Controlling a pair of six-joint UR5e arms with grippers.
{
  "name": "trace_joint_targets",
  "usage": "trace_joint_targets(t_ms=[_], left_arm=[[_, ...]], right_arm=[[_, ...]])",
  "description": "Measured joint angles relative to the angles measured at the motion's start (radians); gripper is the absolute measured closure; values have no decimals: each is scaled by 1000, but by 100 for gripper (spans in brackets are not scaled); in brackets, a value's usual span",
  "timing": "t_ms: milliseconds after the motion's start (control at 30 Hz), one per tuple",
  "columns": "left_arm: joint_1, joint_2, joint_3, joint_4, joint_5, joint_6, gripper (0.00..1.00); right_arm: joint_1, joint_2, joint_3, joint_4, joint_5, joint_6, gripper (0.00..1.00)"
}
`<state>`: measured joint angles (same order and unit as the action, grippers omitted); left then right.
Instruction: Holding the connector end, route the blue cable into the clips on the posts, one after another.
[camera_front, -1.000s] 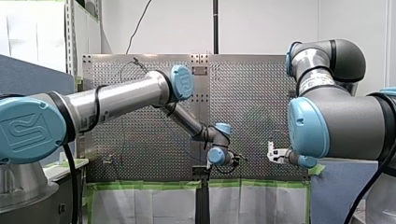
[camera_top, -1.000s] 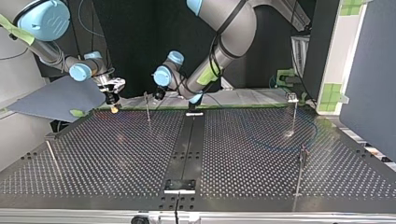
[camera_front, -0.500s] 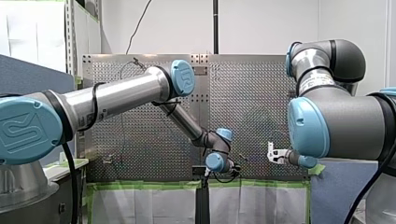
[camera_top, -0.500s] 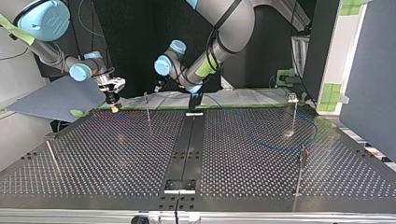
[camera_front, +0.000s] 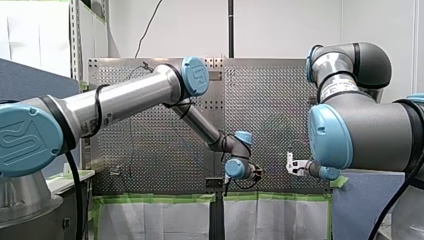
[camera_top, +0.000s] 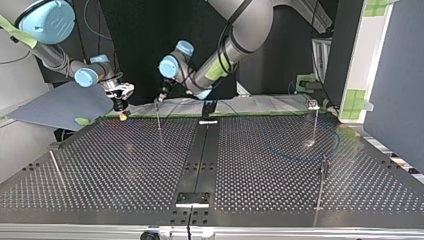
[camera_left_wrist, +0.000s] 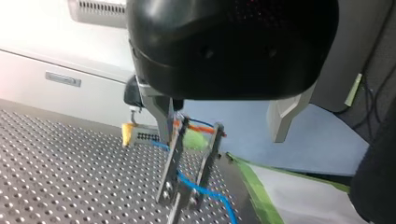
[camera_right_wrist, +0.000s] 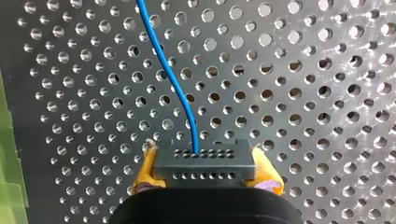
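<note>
At the perforated table (camera_front: 280, 110), seen from the front, the robot's left arm (camera_front: 120, 102) reached from the view's left to the middle, with the left gripper (camera_front: 255, 173) low near the table's near edge; its jaws could not be read from here. The right arm (camera_front: 360, 135) filled the view's right, and the right gripper (camera_front: 291, 164) hung a little apart from the left one. From across the table, the left gripper hovered just at the top of a thin post (camera_top: 158, 117) at the far edge, left of the table's dark centre strip (camera_top: 200, 150). The right gripper stood further toward that view's left, a yellow tip showing at its lower end. Another post (camera_top: 321, 182) rose near the view's right, well apart from both grippers. The left wrist view showed the left gripper's jaws apart, one metal finger (camera_left_wrist: 160, 109) just beside the two-pronged clip (camera_left_wrist: 208, 151) on the post and the other finger off to the far side. The blue cable (camera_left_wrist: 205, 190) ran between the clip's prongs and trailed down toward the table. Beyond the clip, the connector (camera_left_wrist: 144, 136) sat in the other arm's gripper. In the right wrist view, the right gripper's jaws were clamped on the dark connector, a yellow pad (camera_right_wrist: 144, 173) at each side. The blue cable left the connector's middle and curved away ahead over the perforated plate.
</note>
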<state>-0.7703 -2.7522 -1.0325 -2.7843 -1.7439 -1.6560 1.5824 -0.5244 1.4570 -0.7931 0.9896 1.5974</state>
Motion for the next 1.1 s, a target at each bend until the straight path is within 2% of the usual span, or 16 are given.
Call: trace_joint_targets(t_ms=[367, 533, 767, 967, 1100], left_arm=[[-23, 1, 0, 21, -34, -28, 2], [-27, 1, -1, 55, -69, -47, 2], [-30, 0, -1, 98, -79, -94, 2], [-31, 0, -1, 83, -79, -98, 2], [-31, 0, -1, 48, -87, -68, 2]], right_arm=[[0, 2, 0, 0, 0, 1, 100], [0, 3, 0, 1, 0, 1, 100], [-1, 3, 1, -1, -3, 2, 100], [-3, 4, 0, -3, -4, 3, 100], [-4, 4, 0, -3, -5, 3, 100]])
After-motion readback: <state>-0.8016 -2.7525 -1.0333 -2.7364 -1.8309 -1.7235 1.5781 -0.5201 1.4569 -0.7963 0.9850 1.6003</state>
